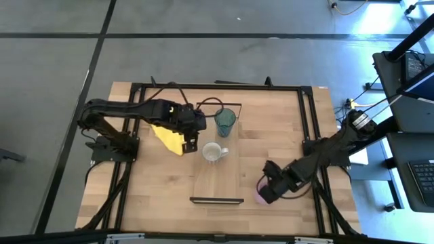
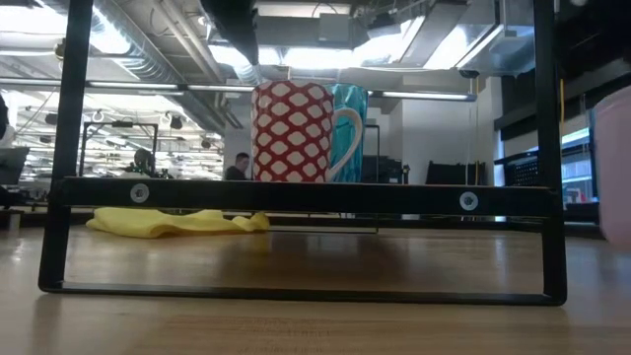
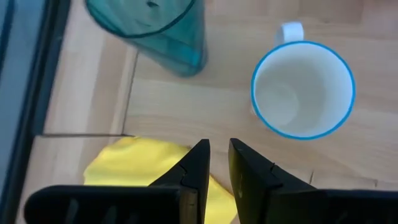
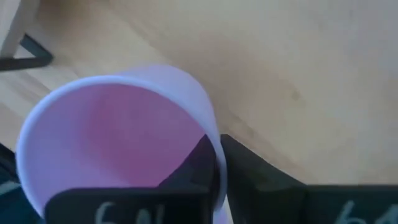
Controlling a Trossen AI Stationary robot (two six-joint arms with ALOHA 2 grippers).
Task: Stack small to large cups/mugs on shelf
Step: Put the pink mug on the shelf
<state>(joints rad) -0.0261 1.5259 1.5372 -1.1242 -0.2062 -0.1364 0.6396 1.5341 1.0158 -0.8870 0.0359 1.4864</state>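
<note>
1. Two vessels are up on the shelf (image 1: 218, 181) already: the teal tumbler (image 1: 226, 121) at its far end, the white mug (image 1: 213, 152) just nearer, so the nearest stretch of the board is what's open for the last one.
2. That last one is the pink mug (image 1: 260, 195), off the shelf's right near corner held just above the worktop (image 1: 156, 193). My right jaws (image 4: 217, 163) are clamped on its rim, one finger inside the wall, one outside. I judge that a rim pinch, good for lifting it upright.
3. My left jaws (image 3: 219, 163) hang just left of the white mug, nearly together, holding nothing, over the edge of the yellow cloth (image 1: 169, 137). Parked clear of the shelf's run, I'd say, so the right arm has room.
4. Surface: pale wood planks in a black frame, the shelf a lighter board with dark uprights at its ends.
5. Room: from table height the white mug shows a red lattice pattern, and beyond is an open hall with ducts and bright ceiling lights, a person far back.
</note>
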